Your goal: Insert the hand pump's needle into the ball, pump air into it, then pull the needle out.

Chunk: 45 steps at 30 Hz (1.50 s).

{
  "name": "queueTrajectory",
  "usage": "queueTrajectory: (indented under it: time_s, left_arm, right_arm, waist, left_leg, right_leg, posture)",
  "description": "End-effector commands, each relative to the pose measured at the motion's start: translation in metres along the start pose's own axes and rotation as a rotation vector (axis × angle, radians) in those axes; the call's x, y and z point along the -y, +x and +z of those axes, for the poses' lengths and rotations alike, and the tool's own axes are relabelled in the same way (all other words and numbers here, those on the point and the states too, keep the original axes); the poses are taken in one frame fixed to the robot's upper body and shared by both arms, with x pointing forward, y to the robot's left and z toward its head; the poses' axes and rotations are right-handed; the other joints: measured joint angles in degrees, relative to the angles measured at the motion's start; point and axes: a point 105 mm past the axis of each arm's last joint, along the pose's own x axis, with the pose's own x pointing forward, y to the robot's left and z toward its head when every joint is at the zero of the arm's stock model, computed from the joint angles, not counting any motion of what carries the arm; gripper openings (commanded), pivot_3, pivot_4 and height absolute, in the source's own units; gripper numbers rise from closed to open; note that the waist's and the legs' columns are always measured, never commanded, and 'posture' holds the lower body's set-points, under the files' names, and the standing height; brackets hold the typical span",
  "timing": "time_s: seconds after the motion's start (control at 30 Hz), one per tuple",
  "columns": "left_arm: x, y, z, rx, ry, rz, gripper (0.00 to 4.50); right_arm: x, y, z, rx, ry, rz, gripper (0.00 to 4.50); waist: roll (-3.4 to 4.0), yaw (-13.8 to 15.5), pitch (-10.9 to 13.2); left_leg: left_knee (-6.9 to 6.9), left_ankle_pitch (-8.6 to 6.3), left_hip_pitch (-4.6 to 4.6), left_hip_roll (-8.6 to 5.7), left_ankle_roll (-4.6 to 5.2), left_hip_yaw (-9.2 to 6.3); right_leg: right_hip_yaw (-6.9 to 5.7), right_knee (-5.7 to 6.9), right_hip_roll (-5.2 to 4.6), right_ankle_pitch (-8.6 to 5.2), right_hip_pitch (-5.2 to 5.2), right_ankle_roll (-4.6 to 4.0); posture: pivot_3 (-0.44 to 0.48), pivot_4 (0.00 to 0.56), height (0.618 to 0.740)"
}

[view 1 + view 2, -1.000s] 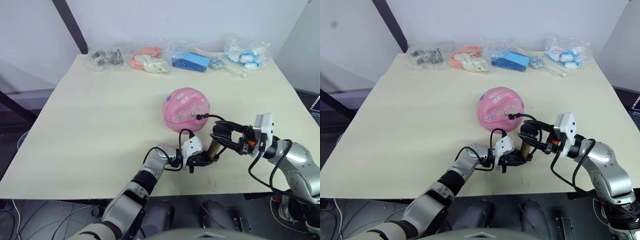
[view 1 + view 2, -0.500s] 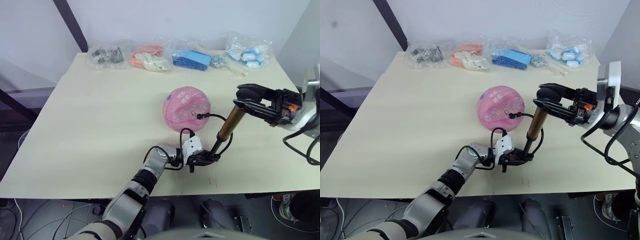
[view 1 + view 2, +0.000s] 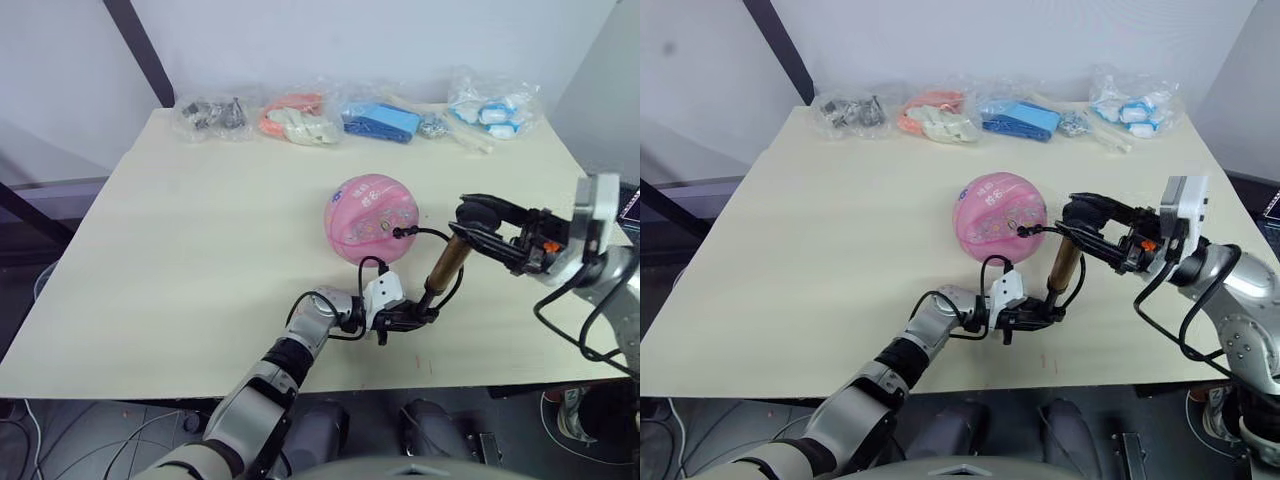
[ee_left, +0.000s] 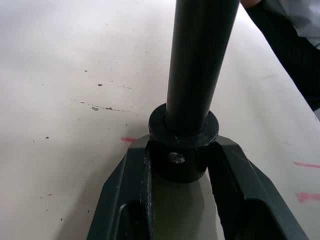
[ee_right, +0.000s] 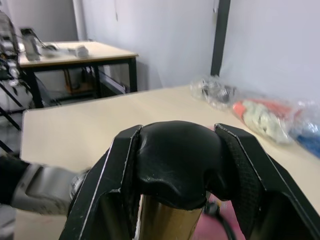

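Observation:
The pink ball (image 3: 372, 218) rests on the table a little right of centre. The hand pump (image 3: 446, 263) stands tilted just to its right, its bronze barrel leaning toward my right arm. My left gripper (image 3: 420, 313) is shut on the pump's black base cap (image 4: 182, 150), low on the table. My right gripper (image 3: 476, 214) is shut on the black handle (image 5: 175, 160) at the top. The black hose (image 3: 430, 237) loops from the pump to a small fitting (image 3: 399, 235) pressed against the ball's right side; the needle itself is hidden.
Several plastic bags of parts line the table's far edge: grey pieces (image 3: 212, 114), orange and white ones (image 3: 298, 119), blue ones (image 3: 382, 120) and white-blue ones (image 3: 494, 108). The table's near edge (image 3: 300, 385) lies just below my left gripper.
My right gripper lifted the handle high, stretching the pump out, and has now pushed it partway back down. The left gripper and the ball stayed in place.

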Motion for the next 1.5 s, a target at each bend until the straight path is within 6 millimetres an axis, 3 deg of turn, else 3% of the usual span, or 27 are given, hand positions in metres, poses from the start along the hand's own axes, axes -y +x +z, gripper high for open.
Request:
queueTrajectory:
  time_s: [0.03, 0.2, 0.33, 0.5, 0.7, 1.0, 1.1, 1.17, 1.5]
  left_arm:
    - [0.001, -0.007, -0.030, -0.081, -0.102, 0.032, 1.08]
    - [0.001, -0.009, -0.031, -0.085, -0.101, 0.034, 1.08]
    - [0.001, -0.008, -0.031, -0.085, -0.102, 0.036, 1.08]
    - [0.003, -0.007, -0.032, -0.084, -0.102, 0.031, 1.08]
    - [0.004, -0.007, -0.033, -0.082, -0.102, 0.030, 1.08]
    - [0.005, -0.006, -0.033, -0.082, -0.100, 0.023, 1.08]
    - [0.005, -0.007, -0.034, -0.082, -0.099, 0.022, 1.08]
    - [0.006, -0.007, -0.034, -0.083, -0.099, 0.020, 1.08]
    - [0.006, -0.006, -0.033, -0.084, -0.098, 0.017, 1.08]
  right_arm:
    - [-0.008, 0.000, -0.038, -0.096, 0.057, -0.003, 1.91]
    - [-0.015, -0.002, -0.068, -0.149, 0.056, -0.011, 1.91]
    - [-0.011, -0.002, -0.065, -0.134, 0.044, -0.027, 1.91]
    - [-0.009, -0.002, -0.029, -0.076, -0.004, 0.020, 1.91]
    - [-0.002, -0.005, 0.036, 0.016, -0.061, 0.069, 1.91]
    - [0.012, -0.013, 0.099, 0.147, -0.126, 0.044, 1.91]
    - [0.016, -0.015, 0.110, 0.195, -0.124, 0.027, 1.91]
    - [0.015, -0.012, 0.106, 0.188, -0.113, 0.024, 1.91]
    - [-0.003, -0.001, 0.003, -0.072, -0.012, 0.034, 1.91]
  waist:
    - [-0.03, 0.0, 0.0]
    - [-0.05, 0.0, -0.1]
    - [-0.05, 0.0, -0.1]
    - [-0.02, 0.1, -0.1]
    - [0.15, 0.1, 0.1]
    - [0.09, 0.2, 0.2]
    - [0.04, 0.2, 0.2]
    - [0.05, 0.2, 0.2]
    - [0.03, 0.0, 0.1]
  left_leg:
    - [0.00, 0.00, 0.00, 0.00, 0.00, 0.00]
    - [0.00, 0.00, 0.03, 0.01, -0.01, 0.01]
    - [0.00, 0.00, 0.06, 0.01, -0.01, 0.00]
    - [0.00, 0.00, 0.03, 0.00, -0.01, -0.01]
    - [0.00, 0.00, -0.13, -0.02, 0.00, -0.01]
    - [0.00, 0.00, -0.27, -0.04, 0.01, -0.03]
    - [0.00, 0.00, -0.29, -0.04, 0.01, -0.05]
    - [0.00, 0.00, -0.34, -0.04, 0.01, -0.05]
    - [0.00, -0.01, -0.17, -0.04, 0.01, -0.04]
  right_leg:
    - [0.01, 0.00, 0.00, 0.00, 0.00, 0.00]
    - [0.04, 0.00, 0.03, 0.01, 0.00, -0.01]
    - [0.06, 0.01, 0.07, 0.00, 0.01, -0.01]
    - [0.08, 0.00, 0.07, 0.01, 0.00, -0.01]
    - [0.08, -0.04, 0.01, 0.01, -0.03, -0.02]
    - [0.03, -0.10, -0.06, 0.02, -0.11, -0.02]
    - [0.00, -0.09, -0.07, 0.02, -0.14, -0.02]
    - [0.02, -0.09, -0.07, 0.02, -0.20, -0.03]
    - [0.00, -0.07, -0.21, 0.01, -0.11, 0.00]
  posture:
    - [0.000, 0.150, 0.740]
    - [0.000, 0.150, 0.740]
    - [0.000, 0.150, 0.740]
    - [0.000, 0.150, 0.740]
    - [0.000, 0.150, 0.740]
    - [0.000, 0.150, 0.740]
    - [0.000, 0.150, 0.740]
    - [0.000, 0.150, 0.740]
    - [0.000, 0.150, 0.740]
